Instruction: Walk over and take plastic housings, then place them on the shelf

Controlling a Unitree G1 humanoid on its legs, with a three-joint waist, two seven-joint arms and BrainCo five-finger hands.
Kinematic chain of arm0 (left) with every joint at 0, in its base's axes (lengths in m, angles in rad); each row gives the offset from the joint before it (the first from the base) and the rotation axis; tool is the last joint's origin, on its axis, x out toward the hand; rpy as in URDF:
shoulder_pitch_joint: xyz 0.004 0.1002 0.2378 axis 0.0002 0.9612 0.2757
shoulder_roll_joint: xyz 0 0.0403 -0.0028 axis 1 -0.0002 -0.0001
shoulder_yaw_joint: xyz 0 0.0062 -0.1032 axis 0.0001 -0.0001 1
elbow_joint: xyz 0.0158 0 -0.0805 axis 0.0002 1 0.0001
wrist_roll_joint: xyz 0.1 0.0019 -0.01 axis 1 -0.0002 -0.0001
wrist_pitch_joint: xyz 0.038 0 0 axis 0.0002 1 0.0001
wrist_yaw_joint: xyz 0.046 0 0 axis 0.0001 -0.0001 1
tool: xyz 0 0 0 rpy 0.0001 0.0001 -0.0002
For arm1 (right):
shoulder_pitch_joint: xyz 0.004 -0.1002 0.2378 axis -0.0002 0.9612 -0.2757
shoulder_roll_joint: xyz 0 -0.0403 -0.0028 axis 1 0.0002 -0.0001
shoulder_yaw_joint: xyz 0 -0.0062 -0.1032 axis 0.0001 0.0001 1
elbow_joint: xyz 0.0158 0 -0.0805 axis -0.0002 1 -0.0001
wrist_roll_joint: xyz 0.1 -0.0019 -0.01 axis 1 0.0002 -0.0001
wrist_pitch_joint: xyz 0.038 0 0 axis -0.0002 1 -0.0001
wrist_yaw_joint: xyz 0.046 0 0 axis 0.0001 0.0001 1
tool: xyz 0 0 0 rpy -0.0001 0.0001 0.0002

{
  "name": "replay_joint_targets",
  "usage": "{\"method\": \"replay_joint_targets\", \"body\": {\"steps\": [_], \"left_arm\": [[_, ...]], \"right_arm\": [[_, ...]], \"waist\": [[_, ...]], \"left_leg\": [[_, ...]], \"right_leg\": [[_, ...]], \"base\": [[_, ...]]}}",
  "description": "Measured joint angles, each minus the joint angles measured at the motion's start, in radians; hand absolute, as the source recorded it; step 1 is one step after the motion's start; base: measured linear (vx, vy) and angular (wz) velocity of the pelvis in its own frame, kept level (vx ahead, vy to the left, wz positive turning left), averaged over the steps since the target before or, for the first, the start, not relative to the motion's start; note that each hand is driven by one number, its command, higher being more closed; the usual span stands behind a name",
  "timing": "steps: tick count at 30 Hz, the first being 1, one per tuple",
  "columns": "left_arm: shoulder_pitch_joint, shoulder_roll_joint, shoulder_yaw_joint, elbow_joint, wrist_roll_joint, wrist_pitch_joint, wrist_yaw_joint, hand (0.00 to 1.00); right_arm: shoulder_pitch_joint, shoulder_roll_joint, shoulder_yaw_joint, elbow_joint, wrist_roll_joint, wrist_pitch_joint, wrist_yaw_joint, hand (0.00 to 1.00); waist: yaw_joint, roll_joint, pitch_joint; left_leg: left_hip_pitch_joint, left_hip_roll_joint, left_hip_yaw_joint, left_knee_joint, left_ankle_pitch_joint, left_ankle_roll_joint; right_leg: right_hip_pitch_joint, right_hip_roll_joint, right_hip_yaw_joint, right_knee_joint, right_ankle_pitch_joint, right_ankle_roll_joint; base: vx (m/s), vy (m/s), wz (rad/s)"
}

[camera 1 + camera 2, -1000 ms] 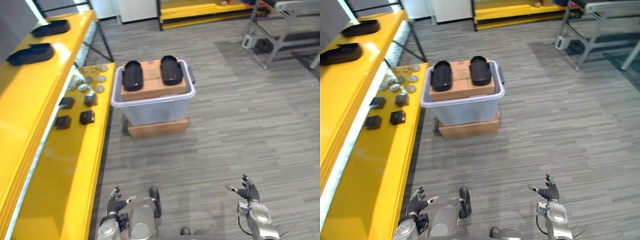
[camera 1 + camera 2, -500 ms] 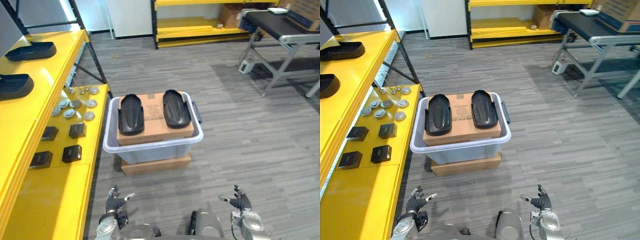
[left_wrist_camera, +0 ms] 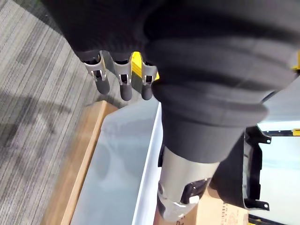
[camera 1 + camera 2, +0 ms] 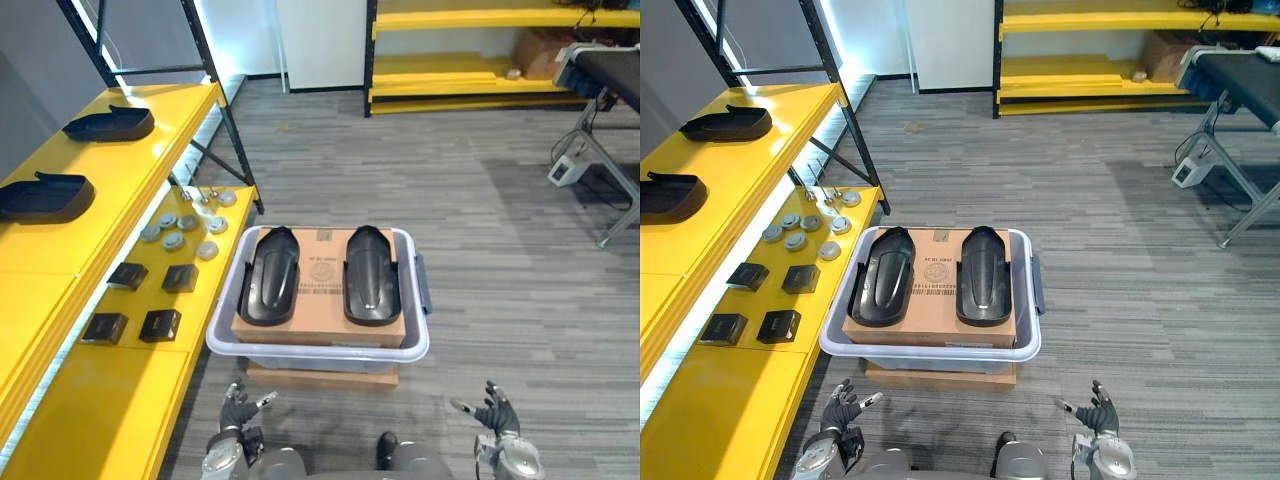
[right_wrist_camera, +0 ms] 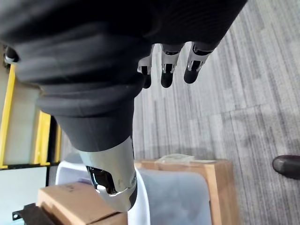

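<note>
Grey plank flooring runs back to distant yellow racking. Along the robot's left stands a long yellow shelf in 2 tiers. A pale plastic bin sits on the floor just beside it, resting on a flat brown base. A cardboard box fills the bin. On the box lie 2 black plastic housings side by side, the near-shelf housing and the far-side housing. 2 more shelf housings rest on the upper tier. Round metal discs and small black blocks lie on the lower tier. The left hand and right hand hang low before the bin, fingers spread apart, holding nothing.
</note>
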Motion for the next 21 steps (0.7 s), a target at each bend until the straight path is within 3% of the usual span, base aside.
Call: {"method": "replay_joint_targets", "body": {"steps": [4, 9, 14, 21], "left_arm": [[0.016, 0.014, -0.004, 0.0, 0.002, 0.0, -0.003, 0.0], [0.024, 0.042, -0.007, 0.0, 0.026, 0.0, -0.019, 0.0], [0.046, 0.042, -0.008, -0.007, 0.045, 0.0, -0.022, 0.0], [0.078, 0.042, -0.017, -0.009, 0.078, 0.0, -0.043, 0.0]], "right_arm": [[0.009, 0.006, -0.002, -0.028, 0.008, 0.001, 0.0, 0.0], [0.071, 0.007, -0.032, -0.28, 0.011, 0.0, -0.003, 0.0], [0.098, 0.005, -0.058, -0.538, -0.009, -0.02, -0.015, 0.0], [0.098, 0.003, 0.001, -0.621, -0.112, -0.038, 0.002, 0.0]], "waist": [[-0.005, 0.0, -0.009], [-0.021, 0.008, -0.022], [-0.021, -0.014, -0.041], [-0.015, -0.026, -0.052]], "left_leg": [[0.049, -0.037, 0.038, -0.067, 0.012, 0.013], [0.083, -0.047, 0.056, -0.119, 0.021, 0.013], [0.102, -0.04, 0.069, -0.163, 0.038, 0.004], [0.11, -0.037, 0.071, -0.19, 0.051, 0.0]], "right_leg": [[0.006, -0.024, 0.033, -0.029, 0.012, 0.015], [0.02, -0.018, 0.045, -0.051, 0.016, 0.019], [0.019, -0.004, 0.055, -0.068, 0.019, 0.013], [0.02, 0.003, 0.055, -0.084, 0.024, 0.011]], "base": [[0.1, 0.099, -0.22], [0.05, 0.013, -0.09], [0.01, -0.013, -0.07], [0.0, -0.014, 0.0]]}}
